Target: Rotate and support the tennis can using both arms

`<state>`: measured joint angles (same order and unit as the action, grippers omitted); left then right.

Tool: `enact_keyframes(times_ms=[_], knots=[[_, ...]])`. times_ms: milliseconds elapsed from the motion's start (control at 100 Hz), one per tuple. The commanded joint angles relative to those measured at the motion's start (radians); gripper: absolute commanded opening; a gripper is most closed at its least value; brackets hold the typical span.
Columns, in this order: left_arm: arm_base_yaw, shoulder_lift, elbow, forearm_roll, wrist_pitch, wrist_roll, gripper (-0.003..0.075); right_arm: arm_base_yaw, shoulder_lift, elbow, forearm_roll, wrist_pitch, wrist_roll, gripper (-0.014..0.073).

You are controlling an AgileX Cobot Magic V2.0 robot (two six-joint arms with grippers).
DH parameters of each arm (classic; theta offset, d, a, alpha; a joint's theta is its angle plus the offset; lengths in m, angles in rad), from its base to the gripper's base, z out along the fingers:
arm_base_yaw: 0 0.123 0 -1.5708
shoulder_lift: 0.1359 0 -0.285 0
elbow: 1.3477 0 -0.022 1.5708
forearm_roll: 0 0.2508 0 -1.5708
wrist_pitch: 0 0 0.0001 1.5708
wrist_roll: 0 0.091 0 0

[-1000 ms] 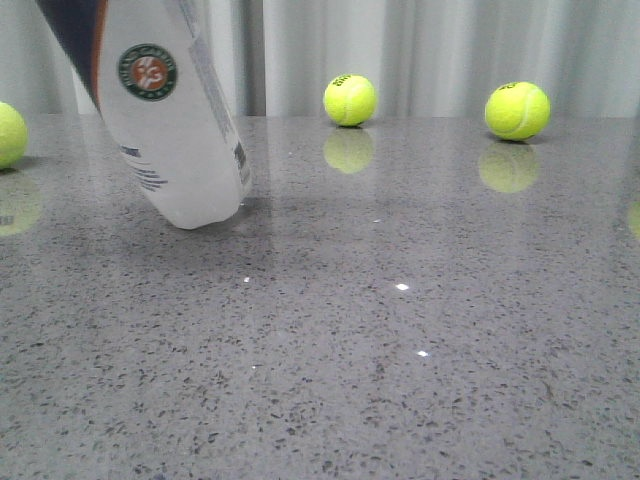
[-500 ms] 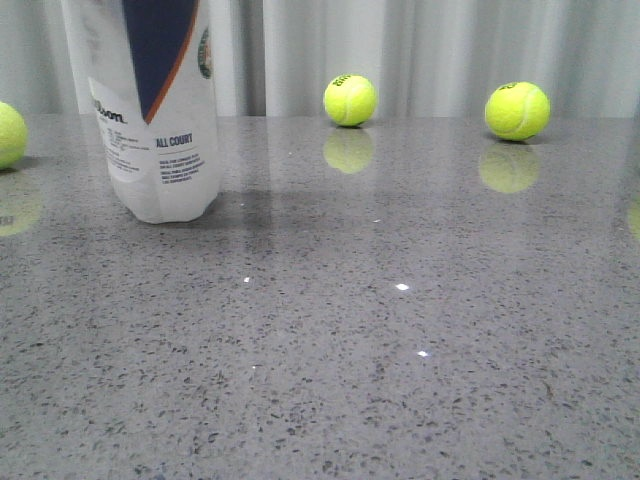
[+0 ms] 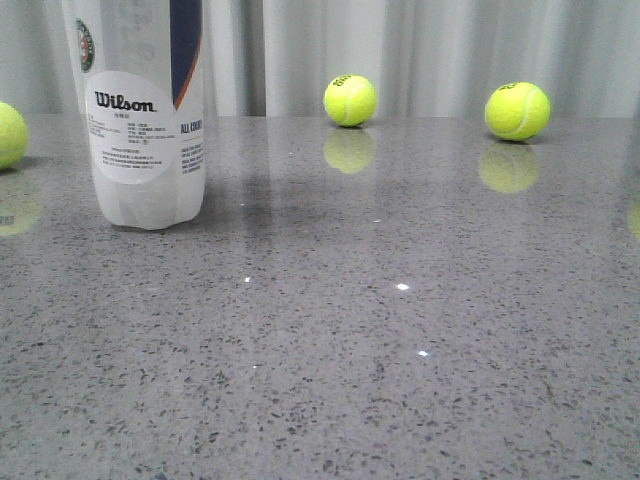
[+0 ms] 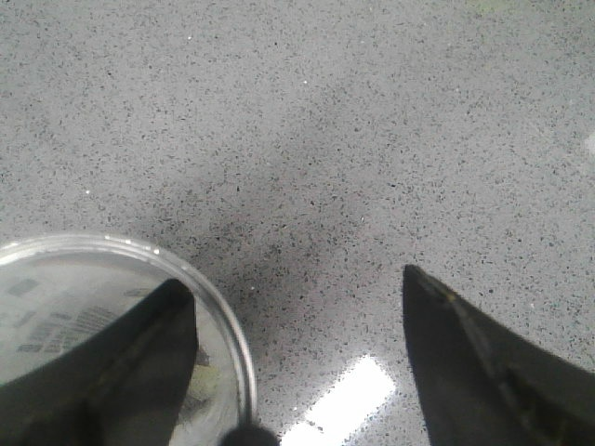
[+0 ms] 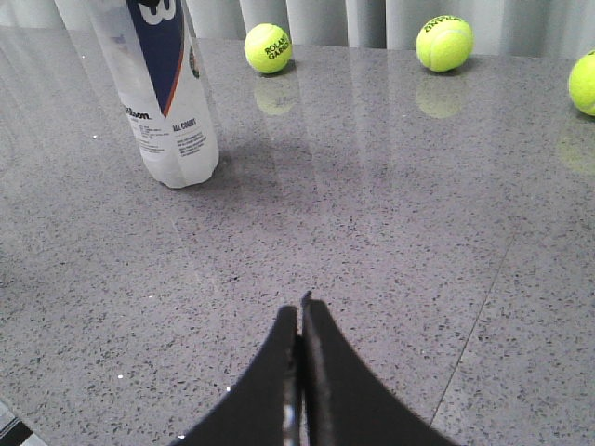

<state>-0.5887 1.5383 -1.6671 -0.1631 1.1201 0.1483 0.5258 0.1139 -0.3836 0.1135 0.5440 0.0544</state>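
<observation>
Granite table (mostly bare) bears upright tennis can.

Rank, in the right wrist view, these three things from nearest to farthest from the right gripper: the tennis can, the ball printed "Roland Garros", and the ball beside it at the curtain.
From the right gripper:
1. Tennis can, standing upright, nearest.
2. Roland Garros ball, behind the can.
3. Ball near the curtain, about as far as the second; too close to call.
</observation>
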Motion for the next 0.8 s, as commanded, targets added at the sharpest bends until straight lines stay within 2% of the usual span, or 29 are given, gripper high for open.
enact_keyframes(times_ms=[0, 220, 380, 620, 790], knots=[[-0.005, -0.032, -0.032, -0.013, -0.051, 0.002, 0.0462, -0.007, 0.014, -0.023, -0.001, -0.069, -0.012, -0.0057], [-0.006, -0.041, -0.032, 0.022, -0.074, 0.002, 0.0414, -0.007, 0.014, -0.023, -0.001, -0.069, -0.012, -0.0057], [-0.006, -0.084, -0.027, 0.048, -0.144, -0.030, 0.0379, -0.007, 0.014, -0.023, -0.001, -0.069, -0.012, -0.0057], [-0.006, -0.193, 0.081, 0.163, -0.314, -0.114, 0.0220, -0.007, 0.014, -0.023, -0.001, -0.069, -0.012, -0.0057], [-0.006, -0.296, 0.200, 0.204, -0.421, -0.148, 0.0037, -0.007, 0.014, -0.023, -0.001, -0.069, -0.012, -0.0057]])
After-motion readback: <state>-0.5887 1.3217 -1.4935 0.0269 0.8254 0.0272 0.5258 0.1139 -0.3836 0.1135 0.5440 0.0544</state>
